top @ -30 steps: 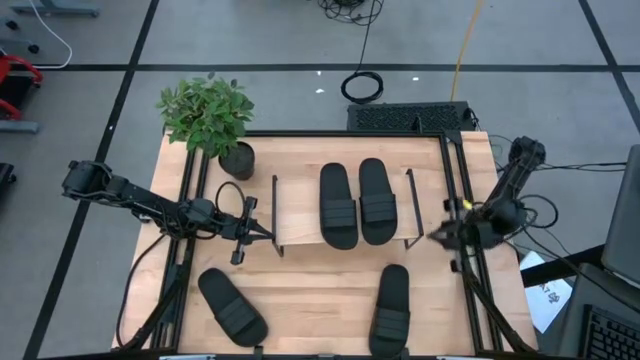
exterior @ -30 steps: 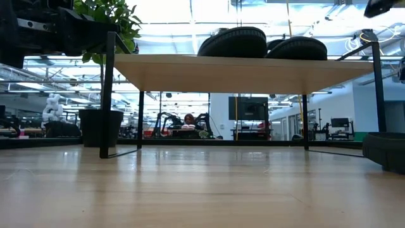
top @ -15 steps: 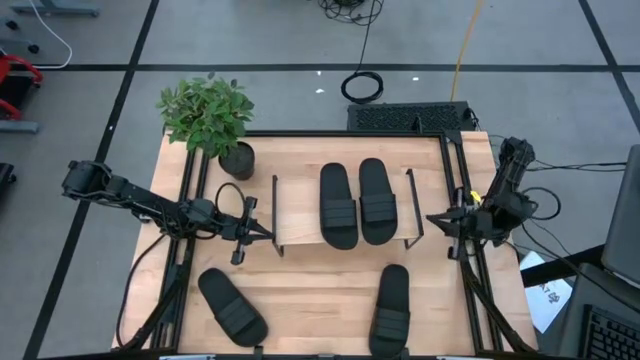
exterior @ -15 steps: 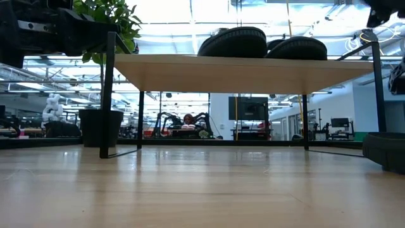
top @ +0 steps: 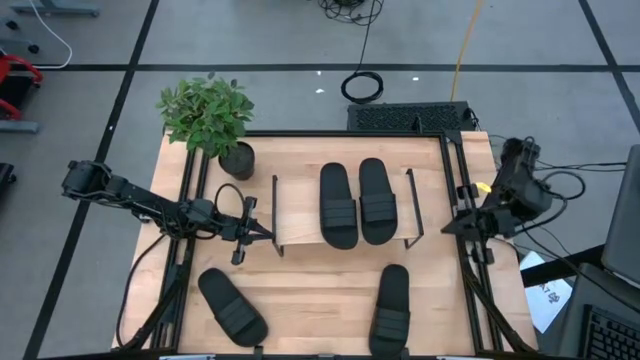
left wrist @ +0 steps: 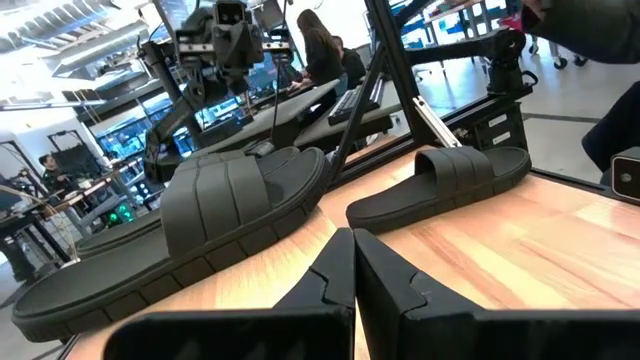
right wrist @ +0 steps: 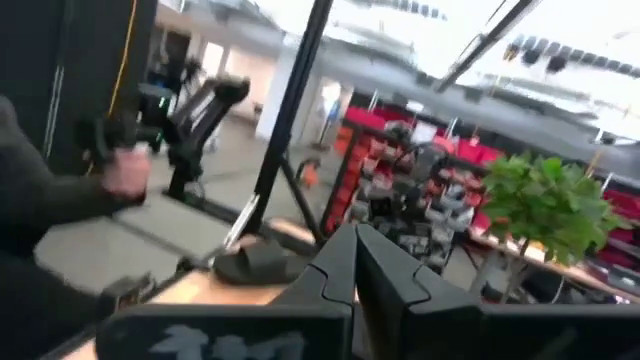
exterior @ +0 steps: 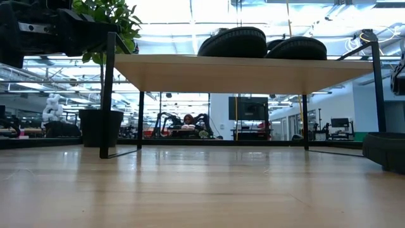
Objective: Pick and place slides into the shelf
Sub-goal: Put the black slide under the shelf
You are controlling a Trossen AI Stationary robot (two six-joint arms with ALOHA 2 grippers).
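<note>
Left gripper [top: 268, 235]: fingers pressed together, tips meeting; it holds nothing. It sits just beside the left side frame of the shelf, above the table.
Left gripper, wrist view [left wrist: 352, 262]: the two dark fingers touch each other along their length, with nothing between them.
Right gripper [top: 447, 228]: fingers closed on each other and empty; it is at the right edge of the table [top: 300, 285], apart from the right frame of the shelf.
Right gripper, wrist view [right wrist: 355, 262]: the fingers meet, nothing is pinched.
Shelf [top: 300, 205]: light-wood top board with thin black frames, in the middle of the table.
Slides on shelf [top: 357, 203]: two black slides lie side by side on the top board, touching or almost touching.
Slide front left [top: 231, 306]: lies on the table, turned diagonally, well apart from the shelf.
Slide front right [top: 391, 310]: lies on the table near the front edge.
Plant [top: 210, 115]: a potted green plant at the back left corner.
Writing: no brand or label can be read on any item.
</note>
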